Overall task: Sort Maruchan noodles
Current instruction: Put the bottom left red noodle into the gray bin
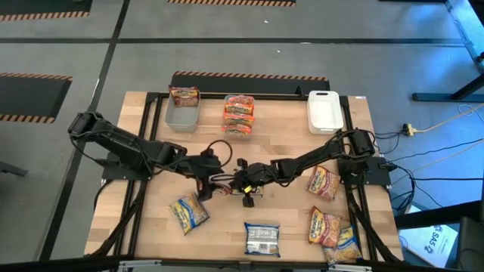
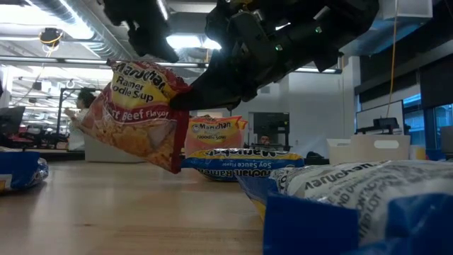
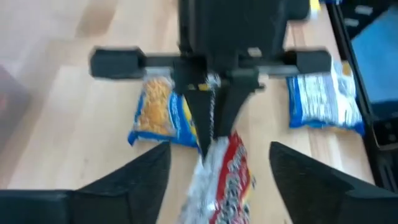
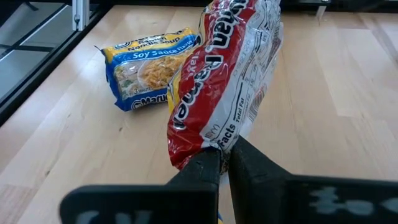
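High view: both arms meet at mid-bench (image 1: 151, 219). The left pincer (image 1: 214, 183) and right pincer (image 1: 243, 181) face each other closely, consistent with a hand-over of one packet. Loose noodle packets lie near the front edge: a blue-yellow one (image 1: 189, 213), a blue-white one (image 1: 262, 238), and a cluster at the right (image 1: 331, 229). At the far edge, a grey bin (image 1: 182, 115) carries one red packet, a stack of pink-orange packets (image 1: 238, 115) sits beside it, and a white bin (image 1: 324, 110) stands to the right.

Low view: the red beef packet (image 2: 138, 117) hangs tilted, clear of the bench, pinched at one corner from above.

Left wrist view: the left pincer (image 3: 219, 169) stands wide open, its fingers on either side of the red packet without gripping it.

Right wrist view: the right pincer (image 4: 224, 163) is closed tight on the packet's seam edge, bearing its full weight. In my judgement, custody rests with the right arm, likely for delivery to a far-side pile.
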Robot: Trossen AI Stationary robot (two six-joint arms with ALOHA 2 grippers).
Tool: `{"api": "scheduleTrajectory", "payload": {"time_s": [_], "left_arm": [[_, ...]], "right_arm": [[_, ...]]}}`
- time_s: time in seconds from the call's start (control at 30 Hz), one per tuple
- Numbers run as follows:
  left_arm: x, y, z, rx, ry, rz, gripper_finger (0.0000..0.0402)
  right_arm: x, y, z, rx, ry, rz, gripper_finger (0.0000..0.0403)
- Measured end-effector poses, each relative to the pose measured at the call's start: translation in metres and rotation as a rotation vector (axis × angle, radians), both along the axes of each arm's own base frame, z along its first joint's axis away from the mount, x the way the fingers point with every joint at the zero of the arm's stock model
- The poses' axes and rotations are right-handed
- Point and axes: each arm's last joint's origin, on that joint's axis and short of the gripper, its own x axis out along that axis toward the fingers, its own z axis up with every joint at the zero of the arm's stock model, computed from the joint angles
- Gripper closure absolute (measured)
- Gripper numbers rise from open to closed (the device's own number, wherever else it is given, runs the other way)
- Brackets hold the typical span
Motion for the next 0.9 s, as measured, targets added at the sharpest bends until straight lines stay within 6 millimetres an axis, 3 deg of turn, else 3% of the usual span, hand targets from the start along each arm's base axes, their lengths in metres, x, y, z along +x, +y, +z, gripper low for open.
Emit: {"api": "scheduleTrajectory", "payload": {"time_s": [0.13, 0.3, 0.43, 0.7, 0.9], "left_arm": [[-0.001, 0.0, 0.0, -0.005, 0.011, -0.008, 0.0101], [-0.004, -0.006, 0.001, 0.029, 0.002, -0.06, 0.0096], [-0.001, -0.007, -0.011, 0.068, 0.072, -0.085, 0.0096], [0.016, -0.01, -0.044, 0.005, 0.213, -0.157, 0.0111], [0.017, -0.008, -0.048, 0.037, 0.225, -0.151, 0.0152]], "right_arm": [[0.0, 0.0, 0.0, 0.0, 0.001, 0.0, 0.0403], [0.0, 0.0, 0.0, 0.0, 0.001, 0.001, 0.0403], [0.0, 0.001, 0.0, 0.007, 0.002, 0.017, 0.0403], [0.0, -0.001, 0.0, 0.011, 0.003, 0.011, 0.0403], [0.001, -0.005, 0.0, 0.016, 0.004, 0.01, 0.0403]]}}
